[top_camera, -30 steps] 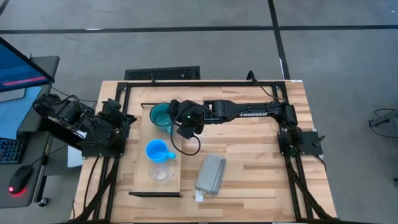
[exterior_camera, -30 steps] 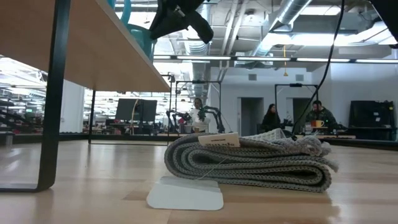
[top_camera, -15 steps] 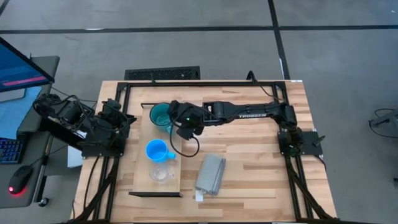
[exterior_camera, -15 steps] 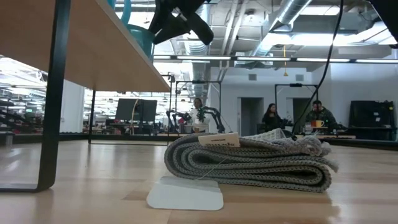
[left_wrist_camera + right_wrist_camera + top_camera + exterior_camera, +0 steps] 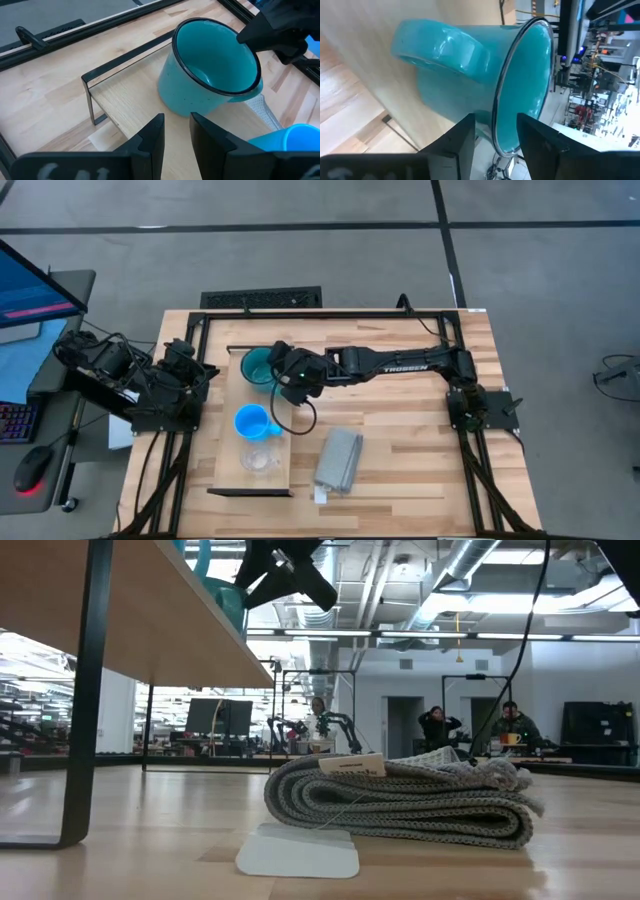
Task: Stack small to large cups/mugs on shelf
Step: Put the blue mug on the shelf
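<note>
Hovering at teal mug [image 5: 258, 366] on shelf [image 5: 228, 470] far end, our right gripper [image 5: 284, 371] straddles its rim, fingers parted, gripping nothing; bumping rim could tip it off the edge

Both arms are matte black throughout. The right arm [image 5: 400, 363] is a slim boxy run of segments with white "TROSSEN" lettering along its forearm and a small green light showing near the wrist, and a thin black cable loops loose beneath that wrist. The left arm [image 5: 150, 380] is a bulkier cluster of black joints with cables trailing off it. Each gripper's fingers [image 5: 152, 142] are flat, dark, square-edged plastic bars.
</note>
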